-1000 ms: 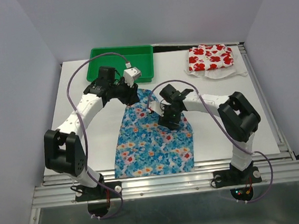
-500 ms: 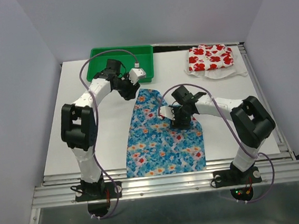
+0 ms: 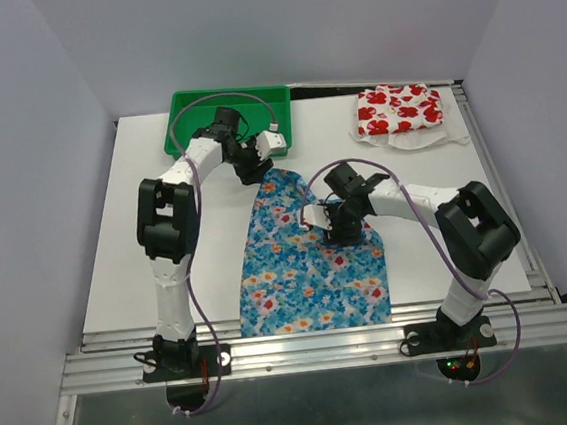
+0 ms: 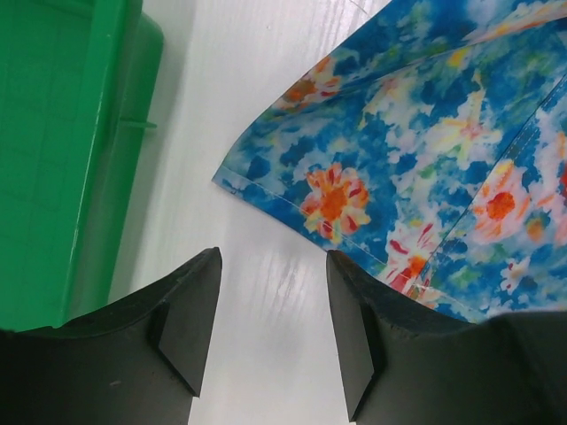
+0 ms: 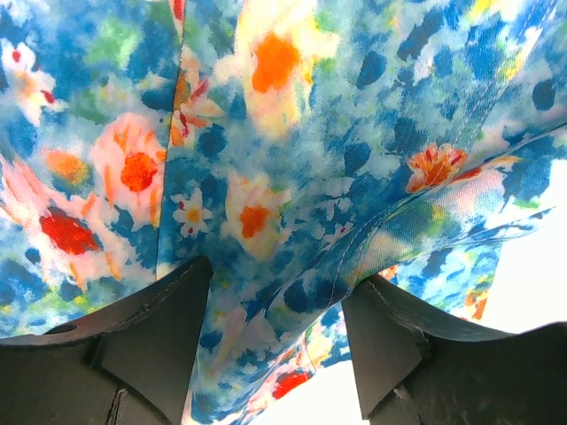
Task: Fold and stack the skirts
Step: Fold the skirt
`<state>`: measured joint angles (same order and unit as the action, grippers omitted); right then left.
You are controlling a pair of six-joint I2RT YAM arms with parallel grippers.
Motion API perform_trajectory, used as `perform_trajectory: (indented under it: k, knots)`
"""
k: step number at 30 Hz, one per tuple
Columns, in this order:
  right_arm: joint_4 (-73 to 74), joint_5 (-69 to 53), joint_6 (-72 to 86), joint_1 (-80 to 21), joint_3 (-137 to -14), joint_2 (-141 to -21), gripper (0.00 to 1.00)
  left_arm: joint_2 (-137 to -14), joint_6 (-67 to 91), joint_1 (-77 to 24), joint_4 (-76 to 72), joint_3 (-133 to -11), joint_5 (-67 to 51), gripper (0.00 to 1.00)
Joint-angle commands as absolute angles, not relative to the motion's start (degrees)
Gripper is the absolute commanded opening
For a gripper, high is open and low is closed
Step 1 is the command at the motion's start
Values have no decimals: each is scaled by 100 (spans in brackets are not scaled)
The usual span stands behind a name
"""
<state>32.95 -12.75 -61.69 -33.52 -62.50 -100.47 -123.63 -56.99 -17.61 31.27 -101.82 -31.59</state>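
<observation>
My left gripper [image 4: 273, 266] gapes empty — blue skirt [image 4: 425, 159] corner at one o'clock. My right gripper [image 5: 276, 288] sits partly closed over it.

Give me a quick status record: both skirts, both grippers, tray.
blue skirt: spread flat, centre of table
white skirt: folded, far right corner
left gripper: open, empty, above bare table between green tray and blue skirt's far corner
right gripper: partly closed, down on blue skirt's upper half; grip unclear
stack: not yet made
</observation>
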Motion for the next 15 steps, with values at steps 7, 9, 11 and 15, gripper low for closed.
perform_trajectory:
  k: [7, 9, 11, 15]
  knots:
    - [3252, -888, -6741, -3585, -5863, -9967, 65, -12428, -6310, -1986, 2910, -10186, -3472, 65]
    - [3173, -826, -6802, -3638, -5784, -9949, 65, -12489, -6284, -1986, 2796, -10204, -3480, 65]
    - [3138, -782, -6829, -3691, -5731, -9958, 65, -12542, -6345, -2004, 2795, -10257, -3524, 65]
    - [3050, -729, -6873, -3744, -5669, -9949, 65, -12586, -6574, -2021, 2681, -10231, -3560, 67]
